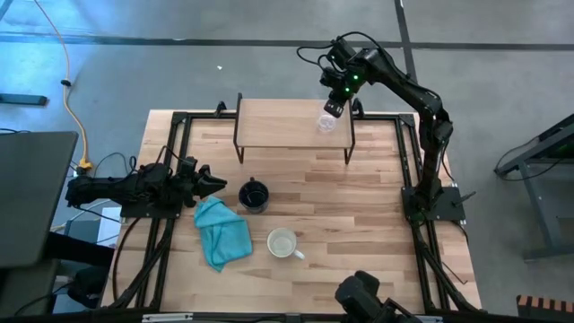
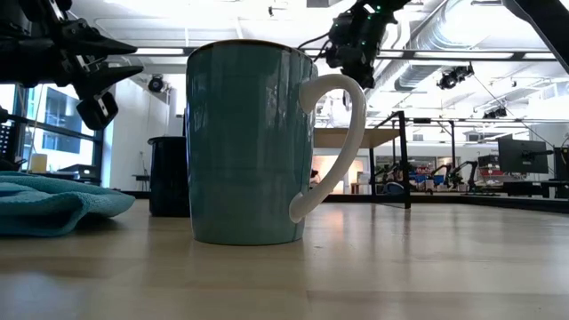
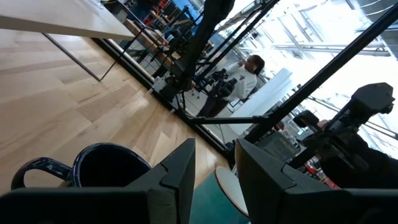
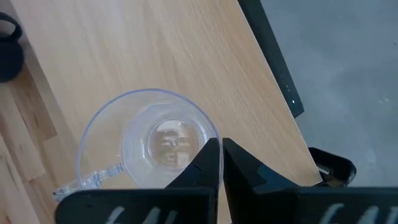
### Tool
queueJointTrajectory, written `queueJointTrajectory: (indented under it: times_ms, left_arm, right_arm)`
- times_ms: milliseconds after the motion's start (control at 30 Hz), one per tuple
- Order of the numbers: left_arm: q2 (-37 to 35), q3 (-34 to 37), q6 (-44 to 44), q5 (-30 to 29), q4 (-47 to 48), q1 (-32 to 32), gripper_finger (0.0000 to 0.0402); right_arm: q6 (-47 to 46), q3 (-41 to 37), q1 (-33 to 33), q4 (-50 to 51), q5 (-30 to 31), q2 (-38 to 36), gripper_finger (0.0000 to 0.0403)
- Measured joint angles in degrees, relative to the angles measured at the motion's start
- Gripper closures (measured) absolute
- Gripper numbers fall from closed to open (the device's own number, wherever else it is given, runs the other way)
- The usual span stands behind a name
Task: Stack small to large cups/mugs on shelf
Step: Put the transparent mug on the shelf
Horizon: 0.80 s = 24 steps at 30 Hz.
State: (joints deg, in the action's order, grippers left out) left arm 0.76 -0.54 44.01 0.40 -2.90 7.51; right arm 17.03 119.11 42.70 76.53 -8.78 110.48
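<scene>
Three vessels are in play: a small clear glass cup point(image 1: 325, 124) sits upright on the low light-wood shelf on thin dark legs point(image 1: 278, 121), near its right end, and looks empty, its bare bottom showing through from above in the right wrist view. A black mug point(image 1: 254, 195) stands on the butcher-block table point(image 1: 359, 197), its dark inside impossible to read. Nearer the front edge stands a handled mug, teal outside and pale inside point(image 1: 283, 243), with nothing visible in it. The right claw point(image 1: 332, 109) hovers over the glass cup, its fingers pressed together and pinching the cup's rim. The left claw point(image 1: 215, 185) waits just left of the black mug, fingers partly spread and empty. A crumpled teal cloth point(image 1: 221, 231) lies to the left of the two mugs. In the low view the teal mug blocks most of the shelf and the glass cup.
</scene>
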Motion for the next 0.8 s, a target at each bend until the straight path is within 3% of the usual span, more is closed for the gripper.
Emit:
queueJointTrajectory:
  times_ms: [467, 800]
  left_arm:
    - [0.0, 0.0, 0.0, 0.0, 0.0, 0.0, 0.0298]
    - [0.0, 0.0, 0.0, 0.0, 0.0, 0.0, 0.0298]
  right_arm:
    - [0.5, 0.0, 0.0, -0.1, -1.1, 0.0, 0.0368]
    - [-0.1, 0.0, 0.0, -0.1, -0.8, 0.0, 0.0365]
